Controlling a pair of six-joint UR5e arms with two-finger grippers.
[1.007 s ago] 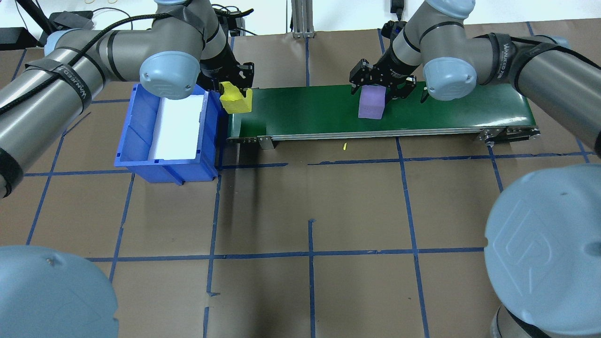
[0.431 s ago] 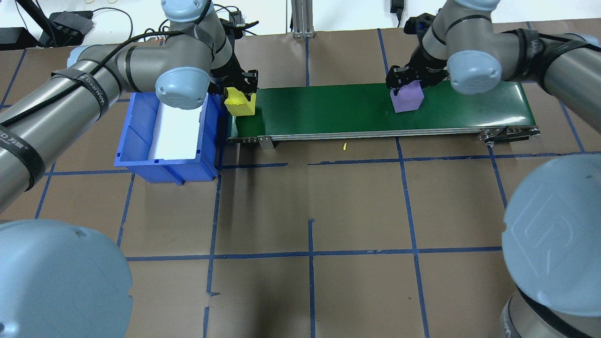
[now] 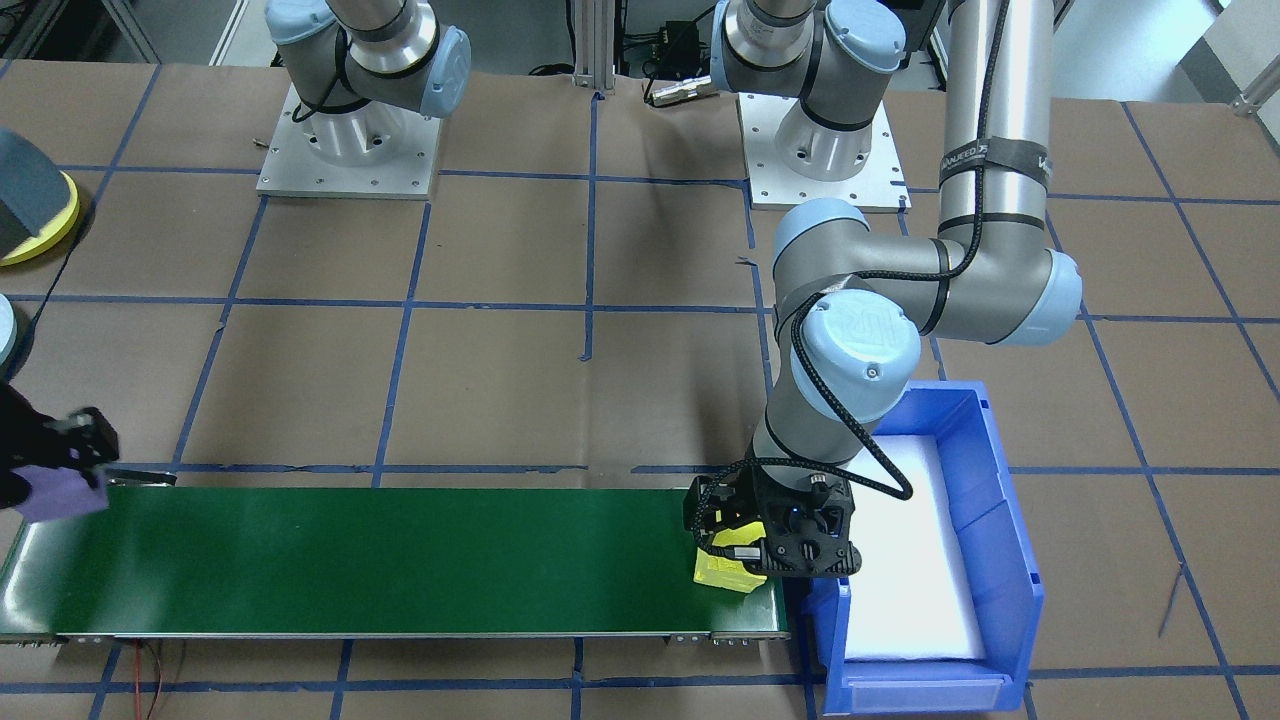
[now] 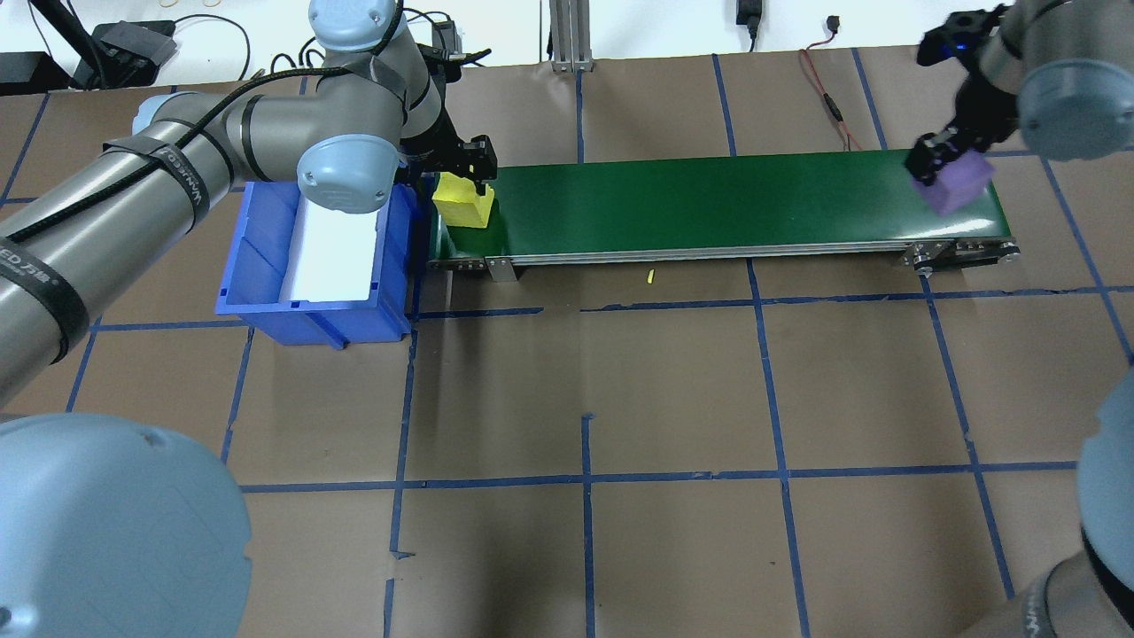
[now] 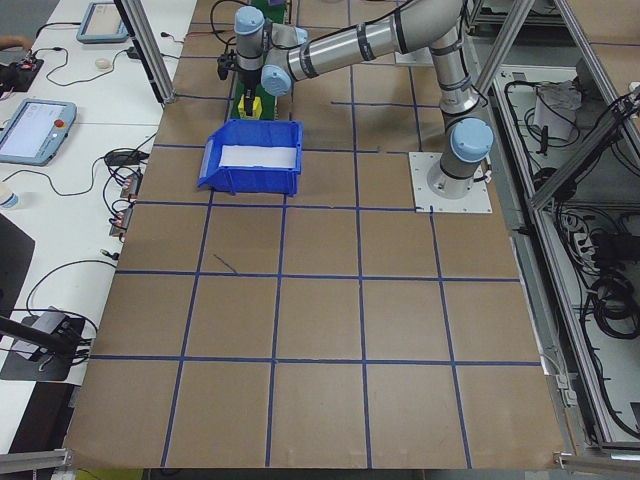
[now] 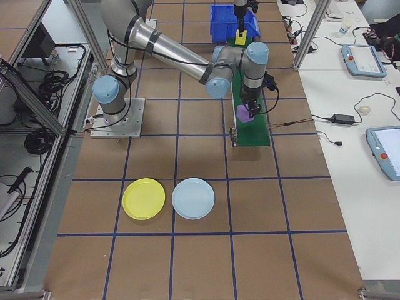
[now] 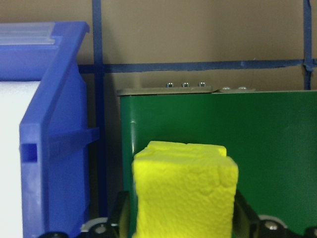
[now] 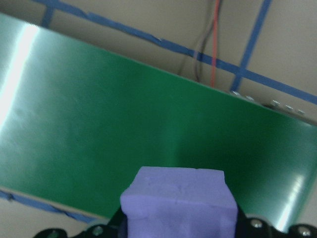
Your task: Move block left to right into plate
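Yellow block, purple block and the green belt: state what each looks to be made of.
Yellow block: likely soft foam, with a matte, pitted, creased face and uneven edges.
Purple block: looks like the same matte foam, with rounded, slightly ragged corners.
Green belt: smooth, semi-glossy sheet, probably PVC or rubber; it shows streaks of glare in the right wrist view.

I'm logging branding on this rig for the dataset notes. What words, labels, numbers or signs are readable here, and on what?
"UR": embossed on the blue joint cap of the left arm, front-facing view.
White lettering on the black strap around the left arm's upper tube: too small to read.
White lettering on the strap in the overhead view: partly hidden, not readable with confidence.
Operator tablets: screens too small to read.
Nothing else legible.
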